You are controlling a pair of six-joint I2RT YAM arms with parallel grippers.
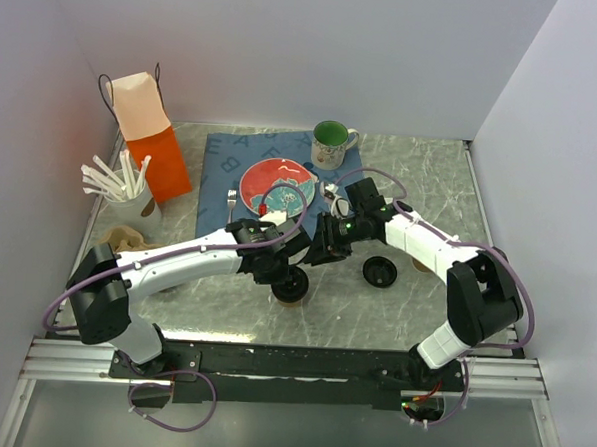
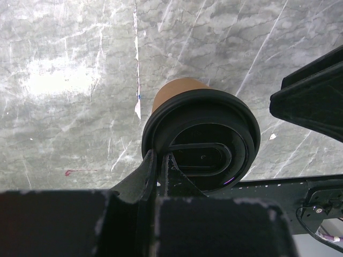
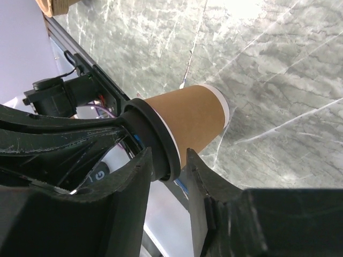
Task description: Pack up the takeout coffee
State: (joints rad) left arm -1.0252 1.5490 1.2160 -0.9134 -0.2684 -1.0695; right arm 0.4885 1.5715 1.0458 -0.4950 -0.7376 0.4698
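One takeout coffee (image 1: 294, 286), a brown paper cup under a black lid, sits at the near middle of the marble table (image 1: 431, 180), just near of the blue cloth (image 1: 222, 159). Whether its base rests on the table cannot be told.

The left gripper (image 2: 159, 160) reaches in from the left. Its jaws are pinched almost together on the rim of the lid, one finger outside the rim and one inside it. The right gripper (image 3: 169, 156) comes from the right and far side. Its jaws stand part open, one on either side of the lid's edge, with the cup wall beside one finger. Whether they press on the lid cannot be told.

To the right of the cup, a little apart, a loose black lid (image 1: 380, 273) lies flat on the table. On the blue cloth, farther back, is a red plate (image 1: 278, 182), and a green mug (image 1: 331, 140) stands at the cloth's far right corner. Well to the left, an orange paper bag (image 1: 162, 161) stands by the wall. Just near of the bag is a small cup of white sticks (image 1: 130, 190).
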